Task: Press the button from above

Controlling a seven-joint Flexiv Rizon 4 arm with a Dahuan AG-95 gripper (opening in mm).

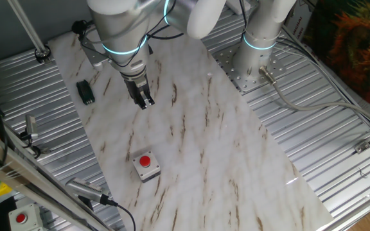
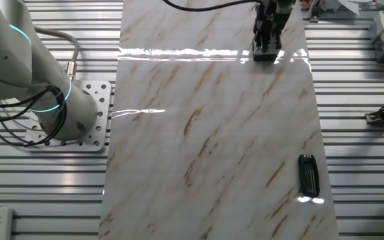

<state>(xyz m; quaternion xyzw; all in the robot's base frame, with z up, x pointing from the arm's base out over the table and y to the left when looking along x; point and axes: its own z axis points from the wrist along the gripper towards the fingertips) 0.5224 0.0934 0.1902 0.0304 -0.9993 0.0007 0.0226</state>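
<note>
Gripper [image 1: 144, 101] poised above marble board [image 1: 198, 128], well apart from red button [image 1: 145, 160] on grey box; claw closed.

The button [image 1: 145, 160] is red on a light-grey box [image 1: 148, 170]. The board [image 1: 191, 141] is white marble with brown veins, on a ribbed silver table [image 1: 326, 147]. The arm [image 1: 124, 25] is white-grey with cyan rings; the gripper [image 1: 144, 101] is black.
</note>
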